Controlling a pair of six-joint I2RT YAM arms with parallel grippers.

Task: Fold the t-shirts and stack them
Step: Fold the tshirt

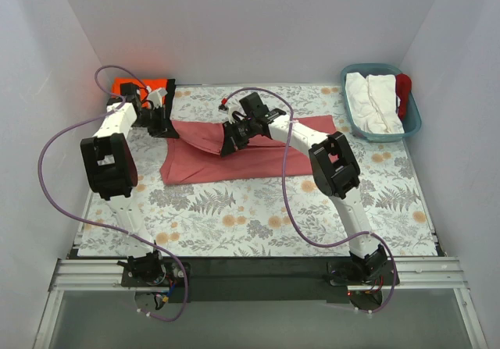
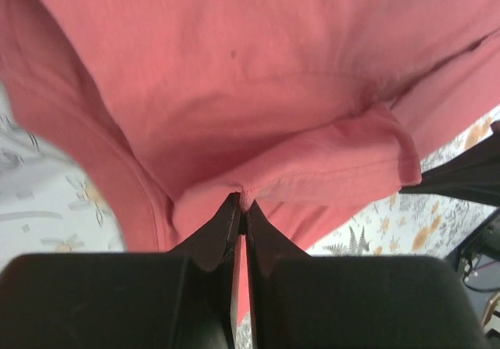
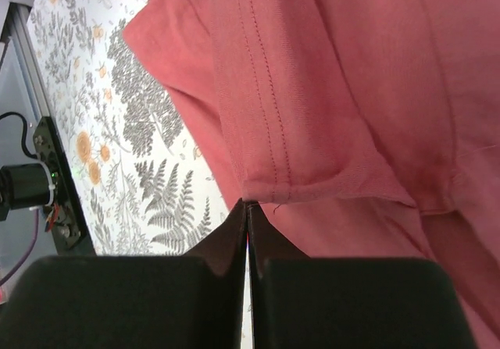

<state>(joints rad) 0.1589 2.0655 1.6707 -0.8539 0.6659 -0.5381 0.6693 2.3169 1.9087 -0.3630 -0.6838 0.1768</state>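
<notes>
The rose-red t-shirt [image 1: 234, 158] lies partly folded in the middle of the table, its back edge lifted off the cloth. My left gripper [image 1: 166, 125] is shut on the shirt's left back corner; in the left wrist view [image 2: 244, 205] the jaws pinch a hemmed fold of the red shirt [image 2: 258, 91]. My right gripper [image 1: 229, 142] is shut on the shirt near its middle back; in the right wrist view [image 3: 248, 205] the jaws pinch a stitched hem corner of the shirt [image 3: 351, 91]. The folded orange t-shirt [image 1: 129, 87] lies at the back left behind my left arm. The black t-shirt is not identifiable.
A teal basket [image 1: 412, 119] at the back right holds white cloth [image 1: 375, 103] and a red item [image 1: 403, 91]. The table carries a fern-and-flower patterned cloth [image 1: 258, 216]. White walls enclose three sides. Purple cables loop beside both arms.
</notes>
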